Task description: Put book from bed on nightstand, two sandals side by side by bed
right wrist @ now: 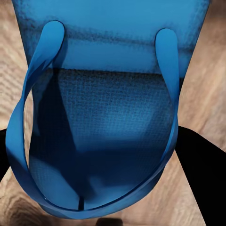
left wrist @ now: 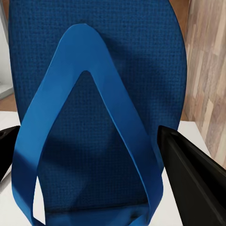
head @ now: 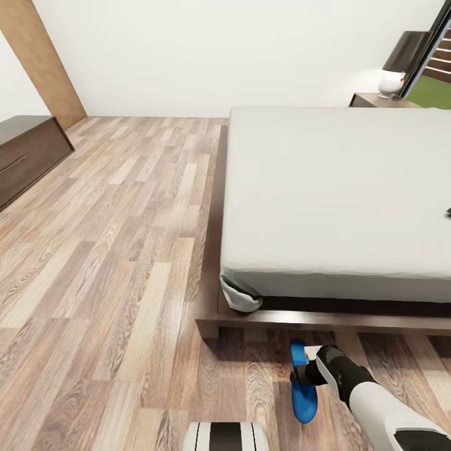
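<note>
At the bottom of the head view, right of centre, the right hand (head: 300, 376) holds a blue sandal (head: 303, 388) close over the wooden floor (head: 113, 300), just in front of the bed frame's lower rail (head: 326, 319). In the right wrist view that sandal (right wrist: 110, 122) lies between the two dark fingers (right wrist: 202, 179), which sit against its edges, so the hand looks clamped on it, though the contact itself is cut off by the frame edges. In the left wrist view a second blue sandal (left wrist: 99, 94) stands between that hand's dark fingers (left wrist: 193, 183), toe end away from the camera, over something white I cannot identify; the left hand seems closed on it too, with the sole's edges meeting both fingers. Both sandals look light, thin and bendy, with a textured sole that should resist slipping; the stiffer sole edge at mid-length is a safer hold than the strap (left wrist: 75, 117), which would likely flex and let the sandal swing. Farther up, the pale mattress of the bed (head: 338, 194) fills the right half. A small dark shape at the right edge (head: 448, 213) may be the book, mostly cut off. A nightstand (head: 376, 100) sits at the upper right with a white object (head: 391, 82) on it, and a long dark cabinet (head: 28, 150) at the left.
</note>
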`<state>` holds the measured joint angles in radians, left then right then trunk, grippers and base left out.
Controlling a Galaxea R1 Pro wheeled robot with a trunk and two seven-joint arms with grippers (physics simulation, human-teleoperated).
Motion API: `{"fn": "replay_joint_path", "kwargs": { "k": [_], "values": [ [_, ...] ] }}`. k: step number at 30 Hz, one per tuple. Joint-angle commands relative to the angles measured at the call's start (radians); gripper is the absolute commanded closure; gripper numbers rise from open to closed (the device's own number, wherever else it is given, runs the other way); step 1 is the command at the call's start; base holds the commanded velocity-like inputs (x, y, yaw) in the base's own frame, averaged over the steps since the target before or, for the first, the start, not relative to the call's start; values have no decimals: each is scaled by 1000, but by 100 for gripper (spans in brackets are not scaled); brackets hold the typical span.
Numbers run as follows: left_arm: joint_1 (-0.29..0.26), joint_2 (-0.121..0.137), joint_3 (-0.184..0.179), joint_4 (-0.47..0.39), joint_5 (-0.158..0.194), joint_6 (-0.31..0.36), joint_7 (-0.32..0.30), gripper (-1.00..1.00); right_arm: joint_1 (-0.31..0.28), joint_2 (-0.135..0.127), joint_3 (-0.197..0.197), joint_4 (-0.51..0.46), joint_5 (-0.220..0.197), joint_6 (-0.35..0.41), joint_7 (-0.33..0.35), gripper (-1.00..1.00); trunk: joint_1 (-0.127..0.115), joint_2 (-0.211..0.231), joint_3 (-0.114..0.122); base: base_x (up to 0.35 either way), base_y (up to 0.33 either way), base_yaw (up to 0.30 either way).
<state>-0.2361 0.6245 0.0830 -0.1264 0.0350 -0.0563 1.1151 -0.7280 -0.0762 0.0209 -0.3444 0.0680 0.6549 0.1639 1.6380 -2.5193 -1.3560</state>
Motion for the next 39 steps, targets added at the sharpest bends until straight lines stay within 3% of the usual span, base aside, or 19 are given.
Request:
{"fn": "replay_joint_path", "kwargs": {
  "k": [1, 39],
  "values": [
    [0, 0, 3, -1, 4, -6, 0, 100, 0, 0, 2, -2, 7, 5, 6, 100, 0, 0, -1, 0, 110, 0],
    [0, 0, 3, -1, 5, -10, 3, 100, -1, 0, 2, 4, 7, 5, 5, 100, 1, -1, -8, 11, 48, 0]
  ]
}}
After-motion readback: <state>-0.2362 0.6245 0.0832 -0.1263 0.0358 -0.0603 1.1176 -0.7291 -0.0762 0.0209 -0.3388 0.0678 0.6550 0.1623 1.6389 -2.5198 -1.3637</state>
